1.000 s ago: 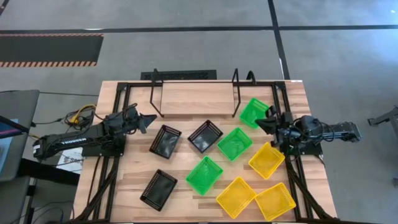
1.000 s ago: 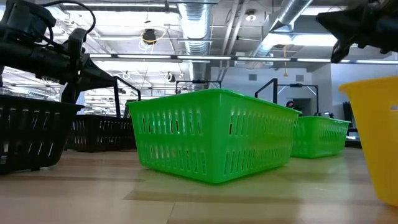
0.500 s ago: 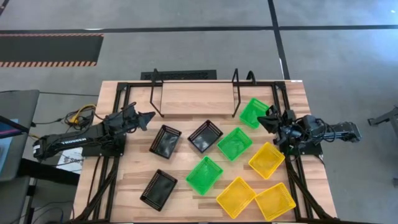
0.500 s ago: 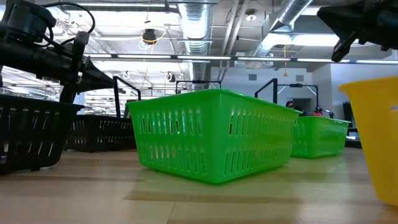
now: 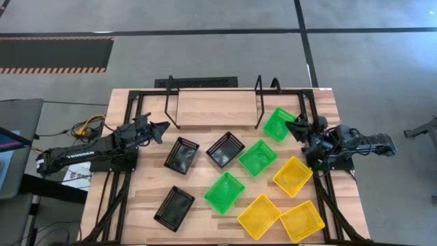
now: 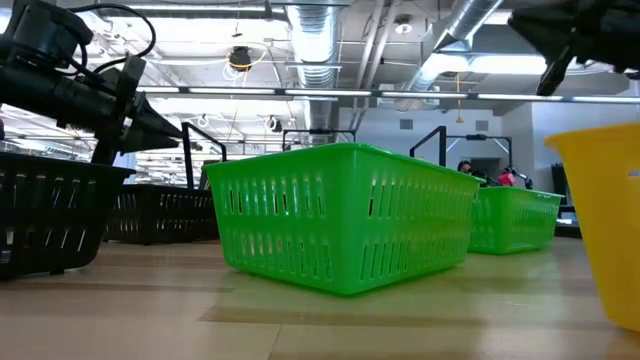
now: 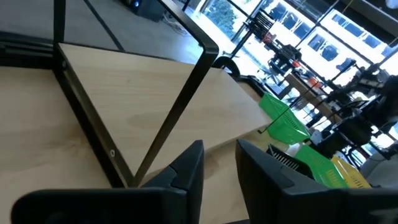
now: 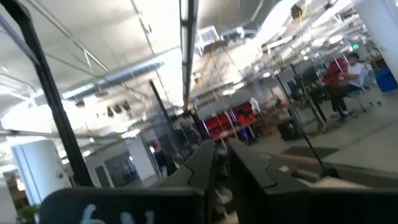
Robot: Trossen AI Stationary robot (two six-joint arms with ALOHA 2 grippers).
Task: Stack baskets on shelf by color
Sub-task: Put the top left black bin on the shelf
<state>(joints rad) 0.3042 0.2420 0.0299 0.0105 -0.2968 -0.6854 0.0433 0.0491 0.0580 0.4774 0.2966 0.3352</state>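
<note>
While 9 baskets (image 5: 224,191) lie scattered — shelf (image 5: 215,109) bare.

The right gripper (image 8: 221,163) shows its two dark fingers (image 8: 199,165) rising from the dark wrist body, the jaws standing slightly apart with a narrow gap and nothing between them. The camera looks tilted, up into a large hall. A black upright bar (image 8: 185,46) crosses the view, another slanted bar (image 8: 37,81) stands to one side. Behind are ceiling ducts (image 8: 118,78), red racks (image 8: 224,127) and a seated person (image 8: 348,74) at a desk.
</note>
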